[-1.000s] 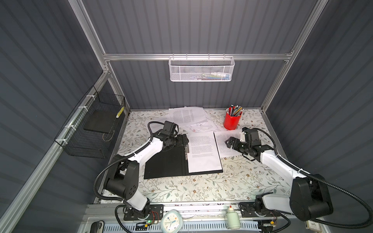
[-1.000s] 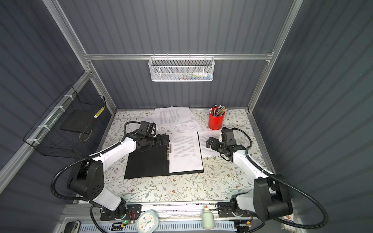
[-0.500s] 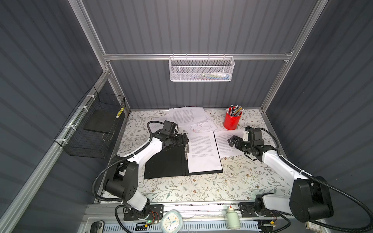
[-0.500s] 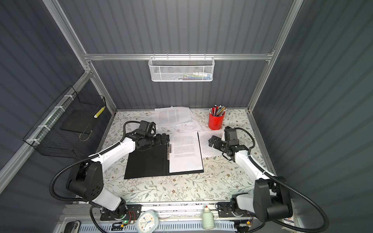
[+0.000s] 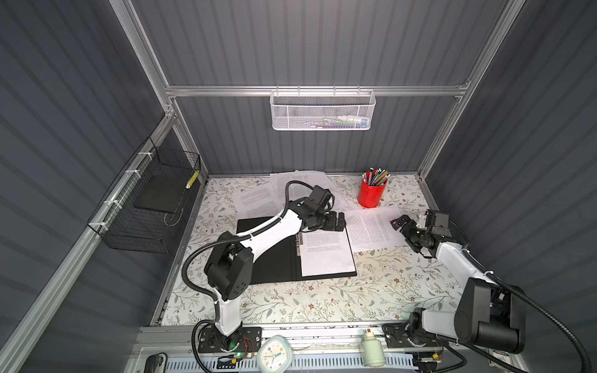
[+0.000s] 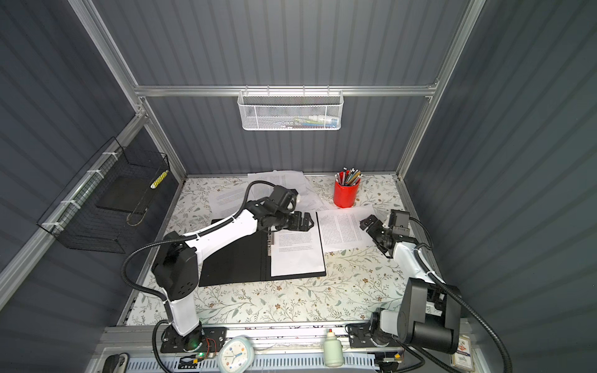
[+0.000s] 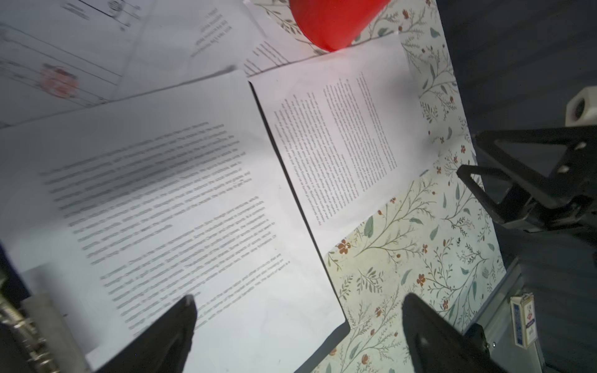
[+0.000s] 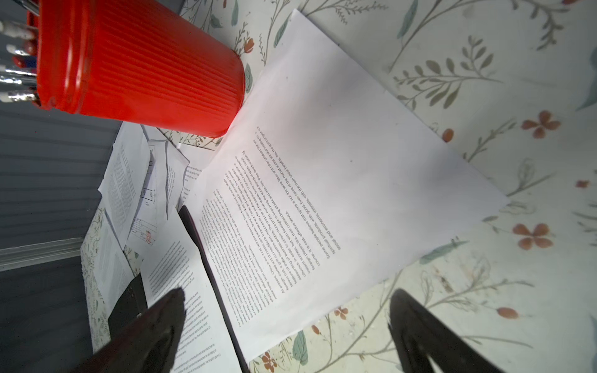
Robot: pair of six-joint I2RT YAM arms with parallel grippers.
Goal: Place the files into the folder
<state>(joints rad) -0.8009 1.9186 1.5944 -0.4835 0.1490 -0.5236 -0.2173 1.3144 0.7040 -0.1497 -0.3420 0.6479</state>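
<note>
In both top views: steeply down from high, well off the red ribbed plastic pen cup [image 5: 371, 195]. Wrist views: low, near that cup, sharing it and the printed white paper sheet [image 8: 339, 161] beside it.

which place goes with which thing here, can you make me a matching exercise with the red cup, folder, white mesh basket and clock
Things:
1. red cup
2. folder
3. white mesh basket
4. clock

Places:
a. hanging high on the back wall
b. lying open in the middle of the table
c. in front of the table's near edge
d. standing at the back of the table, right of centre

Pairs: 1-d, 2-b, 3-a, 4-c
</note>
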